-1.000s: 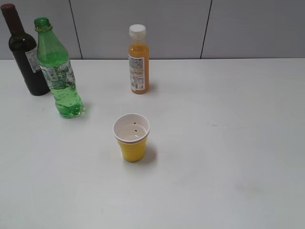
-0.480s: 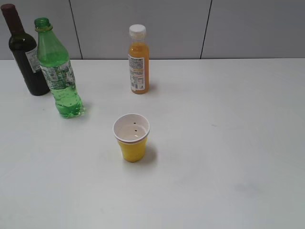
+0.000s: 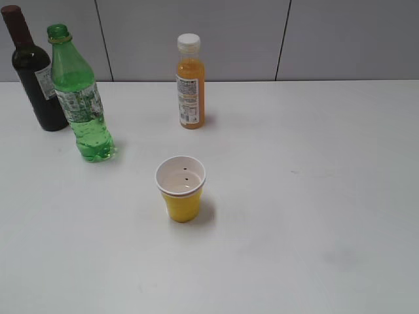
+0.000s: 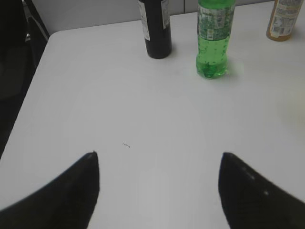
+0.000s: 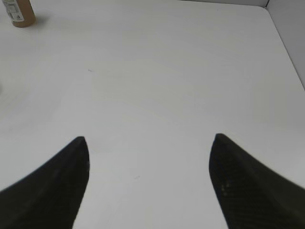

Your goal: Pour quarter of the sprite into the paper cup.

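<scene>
The sprite [image 3: 80, 98], a tall green bottle with a green cap, stands upright at the back left of the white table; it also shows in the left wrist view [image 4: 214, 36]. The paper cup [image 3: 181, 188], yellow outside and white inside, stands upright near the table's middle. Neither gripper shows in the exterior view. My left gripper [image 4: 158, 153] is open and empty, well short of the sprite. My right gripper [image 5: 148, 138] is open and empty over bare table.
A dark wine bottle [image 3: 34, 72] stands just behind and left of the sprite, also in the left wrist view [image 4: 156, 27]. A small orange juice bottle [image 3: 190, 84] with a white cap stands at the back middle. The table's left edge [image 4: 35, 71] is near.
</scene>
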### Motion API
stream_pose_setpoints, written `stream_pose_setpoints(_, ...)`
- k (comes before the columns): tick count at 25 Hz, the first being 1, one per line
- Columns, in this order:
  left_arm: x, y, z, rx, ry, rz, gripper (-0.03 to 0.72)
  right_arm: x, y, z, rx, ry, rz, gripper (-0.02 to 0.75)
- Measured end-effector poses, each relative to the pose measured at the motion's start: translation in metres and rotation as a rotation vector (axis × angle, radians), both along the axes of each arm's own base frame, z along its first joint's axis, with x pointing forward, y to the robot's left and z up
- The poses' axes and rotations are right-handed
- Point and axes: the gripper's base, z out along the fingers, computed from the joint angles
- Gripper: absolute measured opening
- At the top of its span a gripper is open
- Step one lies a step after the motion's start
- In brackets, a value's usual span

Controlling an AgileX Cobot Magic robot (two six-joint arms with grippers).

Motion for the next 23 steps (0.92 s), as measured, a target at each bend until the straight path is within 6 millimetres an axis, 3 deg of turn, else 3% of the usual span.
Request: stream_pose_setpoints(23, -0.0037, -0.0001, -0.0017, -0.003, -0.021, -0.001, 0.592, 0.0, 0.0, 0.0, 0.0, 0.0, 0.0, 0.592)
